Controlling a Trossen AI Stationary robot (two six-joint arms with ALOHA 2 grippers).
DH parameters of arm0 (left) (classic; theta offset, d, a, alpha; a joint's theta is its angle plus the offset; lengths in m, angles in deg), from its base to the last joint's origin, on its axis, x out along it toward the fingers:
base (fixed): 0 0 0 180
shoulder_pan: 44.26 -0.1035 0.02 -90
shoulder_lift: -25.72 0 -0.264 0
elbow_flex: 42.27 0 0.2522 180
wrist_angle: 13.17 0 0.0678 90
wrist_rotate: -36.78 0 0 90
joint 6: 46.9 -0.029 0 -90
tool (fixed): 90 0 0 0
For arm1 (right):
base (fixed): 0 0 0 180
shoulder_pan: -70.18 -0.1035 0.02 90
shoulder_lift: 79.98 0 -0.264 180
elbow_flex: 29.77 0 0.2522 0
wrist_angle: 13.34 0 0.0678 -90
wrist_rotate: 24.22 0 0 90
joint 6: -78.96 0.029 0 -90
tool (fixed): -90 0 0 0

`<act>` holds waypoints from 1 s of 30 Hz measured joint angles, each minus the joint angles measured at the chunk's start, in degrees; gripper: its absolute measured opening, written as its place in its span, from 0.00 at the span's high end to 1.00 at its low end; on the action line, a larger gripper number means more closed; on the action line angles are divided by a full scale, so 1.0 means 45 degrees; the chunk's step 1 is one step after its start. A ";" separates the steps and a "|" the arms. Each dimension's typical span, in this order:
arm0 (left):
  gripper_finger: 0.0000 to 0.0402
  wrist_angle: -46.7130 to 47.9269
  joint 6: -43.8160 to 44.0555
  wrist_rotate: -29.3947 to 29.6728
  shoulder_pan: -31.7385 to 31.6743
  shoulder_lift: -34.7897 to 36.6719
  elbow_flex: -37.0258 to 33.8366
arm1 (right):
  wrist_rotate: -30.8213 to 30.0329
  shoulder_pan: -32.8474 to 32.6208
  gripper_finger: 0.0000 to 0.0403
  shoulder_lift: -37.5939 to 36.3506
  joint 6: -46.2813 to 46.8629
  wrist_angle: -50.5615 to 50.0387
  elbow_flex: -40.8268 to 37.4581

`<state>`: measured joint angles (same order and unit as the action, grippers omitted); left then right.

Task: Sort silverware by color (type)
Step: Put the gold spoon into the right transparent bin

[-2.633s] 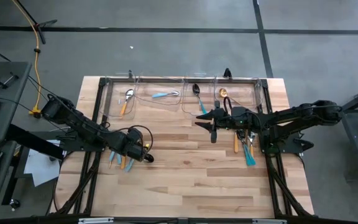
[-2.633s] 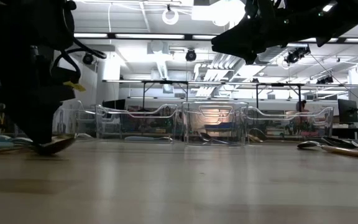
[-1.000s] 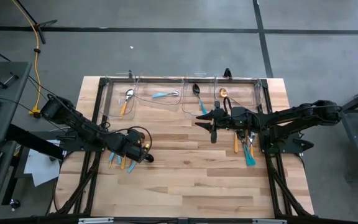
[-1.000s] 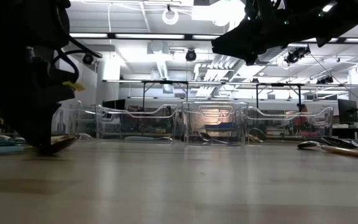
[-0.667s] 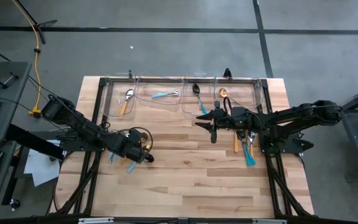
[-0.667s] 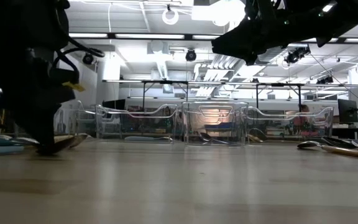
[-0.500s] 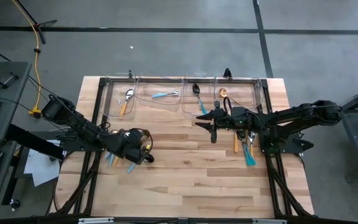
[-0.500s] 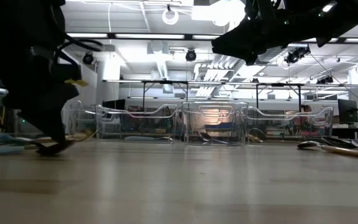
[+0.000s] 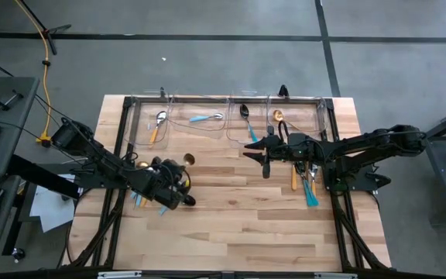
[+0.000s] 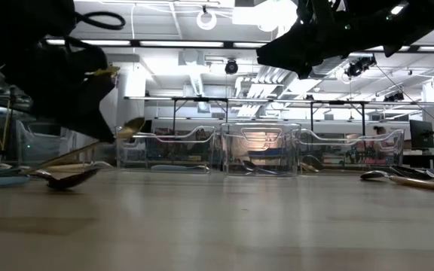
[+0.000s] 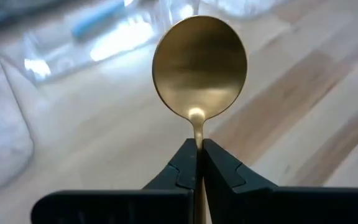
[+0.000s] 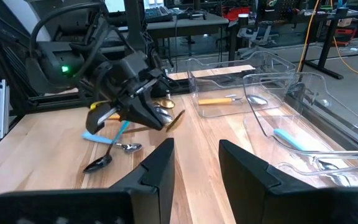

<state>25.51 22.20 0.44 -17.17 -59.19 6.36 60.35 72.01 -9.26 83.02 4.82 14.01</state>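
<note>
- The left gripper was clamped on the gold spoon by its neck, lifted at the high view's left-centre, likely for carrying to a bin.
- The right gripper waited, fingers apart, near the clear bins at upper centre.

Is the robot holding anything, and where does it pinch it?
The left pincer pinches a gold spoon by its handle, just below the bowl. The right pincer holds nothing.

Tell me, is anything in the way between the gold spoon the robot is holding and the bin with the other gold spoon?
Nothing visible blocks it. The left gripper holds the gold spoon lifted over bare table. The bin holding another gold spoon sits at the far edge. The right gripper hovers just before it, so it might crowd the approach.
</note>
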 joint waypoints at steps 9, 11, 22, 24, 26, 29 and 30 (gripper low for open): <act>1.00 -0.1503 -0.2037 0.2996 -0.0103 0.0000 0.0004 | 0.0000 0.0005 0.73 0.0000 -0.0016 0.0000 0.0000; 1.00 -0.2062 -0.2831 0.3454 -0.0303 0.0053 0.0005 | 0.0000 0.0005 0.73 0.0000 -0.0117 0.0002 -0.0002; 1.00 -1.0401 -1.3870 -0.1654 -0.2665 0.1779 0.0019 | 0.0000 0.0002 0.73 0.0000 -0.0357 0.0640 0.0000; 1.00 -1.2487 -1.5864 -0.3911 -0.3291 0.1965 0.0020 | 0.0000 0.0005 0.73 0.0000 -0.0370 0.0656 0.0000; 1.00 -1.4040 -1.7048 -0.6145 -0.3991 0.2030 0.0029 | -0.0002 0.0004 0.73 0.0000 -0.0384 0.0655 0.0000; 1.00 -1.5383 -1.7547 -0.9182 -0.5115 0.1997 0.0029 | 0.0000 0.0005 0.73 0.0015 -0.0357 0.0656 0.0000; 1.00 -1.5731 -1.7501 -1.0035 -0.5482 0.1875 0.0029 | 0.0000 0.0003 0.73 0.0029 -0.0343 0.0670 0.0000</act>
<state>-45.28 -56.55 -44.72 -41.84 -50.75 6.49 60.35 72.02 -9.13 81.47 7.84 14.01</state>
